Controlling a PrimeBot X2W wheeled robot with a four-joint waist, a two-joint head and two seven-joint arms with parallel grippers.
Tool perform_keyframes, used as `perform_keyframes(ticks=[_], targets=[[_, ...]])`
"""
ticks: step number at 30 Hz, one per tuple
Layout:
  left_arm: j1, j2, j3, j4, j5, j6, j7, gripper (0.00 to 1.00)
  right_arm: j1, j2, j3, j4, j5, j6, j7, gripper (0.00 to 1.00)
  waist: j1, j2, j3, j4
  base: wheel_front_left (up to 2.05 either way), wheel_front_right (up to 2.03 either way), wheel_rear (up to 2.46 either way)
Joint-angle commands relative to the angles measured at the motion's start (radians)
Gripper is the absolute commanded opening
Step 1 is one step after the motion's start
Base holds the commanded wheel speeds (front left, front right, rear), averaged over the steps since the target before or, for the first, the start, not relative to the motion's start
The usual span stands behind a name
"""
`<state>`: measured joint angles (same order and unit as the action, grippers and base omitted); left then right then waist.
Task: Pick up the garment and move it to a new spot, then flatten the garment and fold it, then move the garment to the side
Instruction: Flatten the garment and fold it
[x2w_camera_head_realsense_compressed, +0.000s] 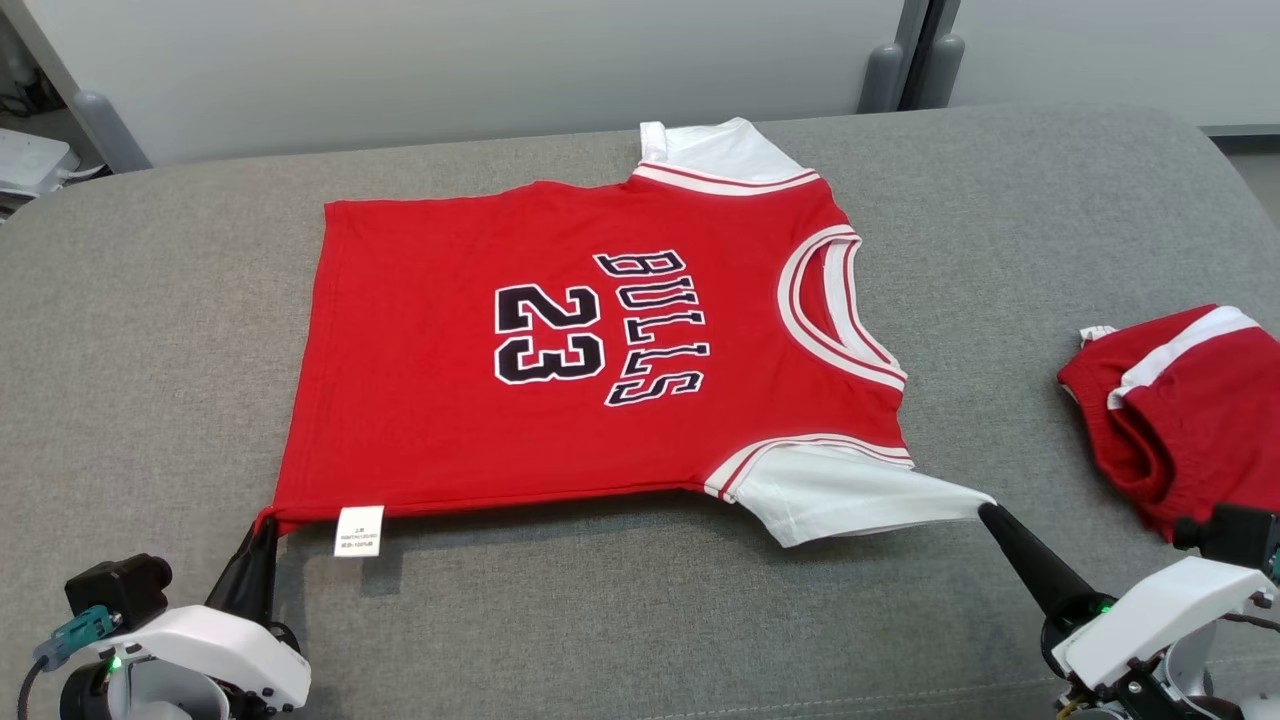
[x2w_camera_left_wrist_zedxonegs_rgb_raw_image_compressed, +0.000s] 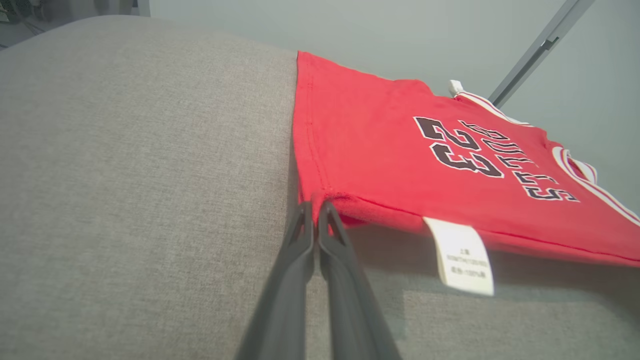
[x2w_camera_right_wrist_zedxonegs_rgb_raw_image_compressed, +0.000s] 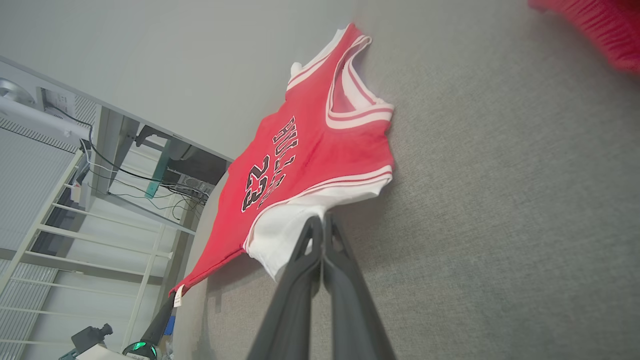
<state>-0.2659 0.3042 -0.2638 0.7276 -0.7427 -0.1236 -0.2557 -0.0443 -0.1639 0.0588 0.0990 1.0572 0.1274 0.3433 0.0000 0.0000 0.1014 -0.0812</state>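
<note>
left pincer (x2w_camera_head_realsense_compressed: 264, 523) clamped, right pincer (x2w_camera_head_realsense_compressed: 986, 511) clamped

The worktop (x2w_camera_head_realsense_compressed: 150, 330) is wide and covered with a grey woven cloth. Its far corners are rounded, and the surface looks a little soft, like a cushion. Behind it stands a pale grey wall (x2w_camera_head_realsense_compressed: 450, 70) made of smooth panels. Two panels meet at a dark upright post (x2w_camera_head_realsense_compressed: 922, 45), and a grey rounded foot (x2w_camera_head_realsense_compressed: 882, 70) stands at its base. At the far left edge a white device (x2w_camera_head_realsense_compressed: 30, 160) is partly visible. In the right wrist view a white metal rack (x2w_camera_right_wrist_zedxonegs_rgb_raw_image_compressed: 100, 240) with thin bars stands beyond the end of the worktop, and black cables (x2w_camera_right_wrist_zedxonegs_rgb_raw_image_compressed: 125, 175) hang near a desk frame. The light is even and soft, and the shadows are faint.
</note>
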Motion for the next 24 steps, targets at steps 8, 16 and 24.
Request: perform_keyframes(ticks=[8, 16, 24], targets=[[-0.005, 0.011, 0.009, 0.005, 0.013, -0.007, -0.006, 0.78, -0.030, 0.001, 0.052, 0.010, -0.042, 0.003, -0.017, 0.00, 0.0000, 0.0000, 0.020, 0.006, 0.00, 0.00, 0.00], [-0.010, 0.005, 0.043, 0.034, 0.067, -0.007, -0.006, 1.00, -0.061, -0.030, 0.071, 0.100, -0.166, 0.003, -0.106, 1.00, 0.0000, 0.0000, 0.011, 0.013, 0.00, 0.00, 0.00], [0.039, -0.075, 0.275, -0.106, 0.310, 0.009, -0.006, 1.00, -0.118, -0.036, 0.039, 0.143, -0.455, 0.003, -0.464, 1.00, 0.0000, 0.0000, -0.016, 0.023, 0.00, 0.00, 0.00]])
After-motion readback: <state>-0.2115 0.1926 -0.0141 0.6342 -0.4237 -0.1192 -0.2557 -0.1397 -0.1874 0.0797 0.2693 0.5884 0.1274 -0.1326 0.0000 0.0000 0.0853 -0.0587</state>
